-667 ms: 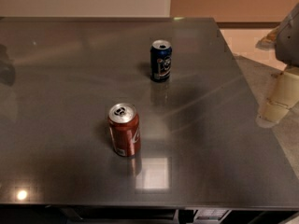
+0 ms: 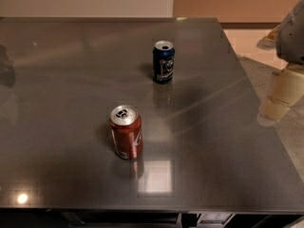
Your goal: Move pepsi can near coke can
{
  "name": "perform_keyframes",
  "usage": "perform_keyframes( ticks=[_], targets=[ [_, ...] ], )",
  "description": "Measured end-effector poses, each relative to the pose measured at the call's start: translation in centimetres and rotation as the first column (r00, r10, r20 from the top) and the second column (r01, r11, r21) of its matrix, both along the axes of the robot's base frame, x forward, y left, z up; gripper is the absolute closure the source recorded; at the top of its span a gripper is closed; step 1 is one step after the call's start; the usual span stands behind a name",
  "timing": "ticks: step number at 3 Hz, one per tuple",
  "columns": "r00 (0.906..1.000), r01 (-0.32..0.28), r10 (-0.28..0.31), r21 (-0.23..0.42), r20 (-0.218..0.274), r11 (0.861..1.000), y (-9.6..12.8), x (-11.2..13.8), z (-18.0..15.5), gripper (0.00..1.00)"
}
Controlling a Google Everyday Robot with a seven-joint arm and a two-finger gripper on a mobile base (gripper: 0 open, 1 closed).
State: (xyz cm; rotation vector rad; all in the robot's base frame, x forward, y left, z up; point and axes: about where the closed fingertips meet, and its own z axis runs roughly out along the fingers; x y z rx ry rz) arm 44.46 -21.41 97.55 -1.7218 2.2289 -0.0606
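The pepsi can, dark blue with a silver top and a round logo, stands upright on the grey table, right of centre towards the back. The coke can, red with a silver top and white lettering, stands upright nearer the front, left of the pepsi can and well apart from it. My gripper is at the right edge of the view, over the table's right edge, to the right of both cans and touching neither.
The table's right edge runs under my gripper, with pale floor beyond it. A wall stands behind the table's back edge. A dark shape shows at the far left of the tabletop.
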Motion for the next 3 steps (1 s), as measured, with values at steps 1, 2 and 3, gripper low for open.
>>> perform_keyframes(
  ticks=[1, 2, 3],
  targets=[
    [1.0, -0.006, 0.006, 0.042, -0.002, 0.999, 0.9, 2.0, -0.6, 0.0],
    [0.9999, -0.012, 0.012, 0.089, -0.003, 0.996, 1.7, 4.3, -1.4, 0.0],
    [0.9999, -0.011, 0.012, 0.132, -0.005, 0.991, 2.8, 7.4, -2.8, 0.0]
  ],
)
